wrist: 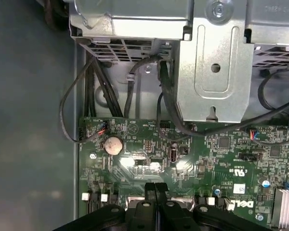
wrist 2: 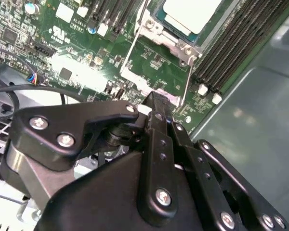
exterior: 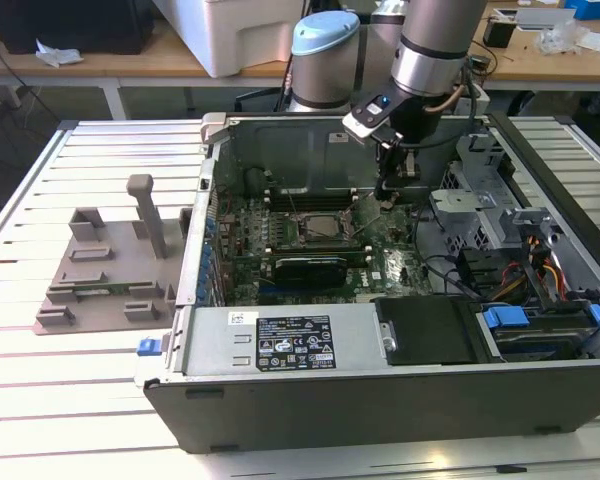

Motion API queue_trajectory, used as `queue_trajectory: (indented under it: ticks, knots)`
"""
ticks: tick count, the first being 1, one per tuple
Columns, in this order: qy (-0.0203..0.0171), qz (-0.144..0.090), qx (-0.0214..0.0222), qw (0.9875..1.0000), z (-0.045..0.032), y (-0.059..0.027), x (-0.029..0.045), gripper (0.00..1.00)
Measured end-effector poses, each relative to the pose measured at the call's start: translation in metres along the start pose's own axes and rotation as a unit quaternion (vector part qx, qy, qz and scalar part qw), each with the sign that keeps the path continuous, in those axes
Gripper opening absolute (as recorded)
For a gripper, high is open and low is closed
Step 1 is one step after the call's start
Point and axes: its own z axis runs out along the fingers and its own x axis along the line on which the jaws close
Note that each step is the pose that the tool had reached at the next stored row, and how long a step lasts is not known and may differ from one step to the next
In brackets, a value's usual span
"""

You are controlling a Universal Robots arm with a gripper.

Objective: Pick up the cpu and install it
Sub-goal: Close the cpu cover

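The black gripper [wrist: 155,188] is closed, its fingers pressed together with nothing between them, close over the green motherboard [wrist: 221,161]. The cpu [wrist 2: 189,13], a flat silvery square chip, lies in the metal-framed socket [wrist 2: 156,30], near the gripper, toward the exterior view's left.

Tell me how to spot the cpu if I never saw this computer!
Look inside the big open computer case, at the green motherboard on its floor. Near the board's middle, a metal frame holds the cpu. It is the one flat, plain silvery square; the memory slots beside it are long, dark strips.
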Motion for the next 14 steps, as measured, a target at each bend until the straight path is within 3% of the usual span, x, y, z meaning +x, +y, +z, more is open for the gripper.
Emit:
queue_trajectory:
  ticks: [4,5,8,10,14]
  knots:
    - [-0.0010,0.000,-0.0002,1.0000,-0.0236,-0.0018,0.0004,0.11]
    - [-0.0009,0.000,0.0001,1.0000,-0.0245,-0.0010,0.0004,0.11]
    - [-0.0008,0.000,0.0048,1.0000,-0.0250,0.0045,0.0002,0.11]
    - [-0.0006,0.000,0.0106,0.9999,-0.0220,0.0100,0.0000,0.11]
    - [-0.0006,0.000,0.0126,0.9999,-0.0117,0.0149,-0.0005,0.11]
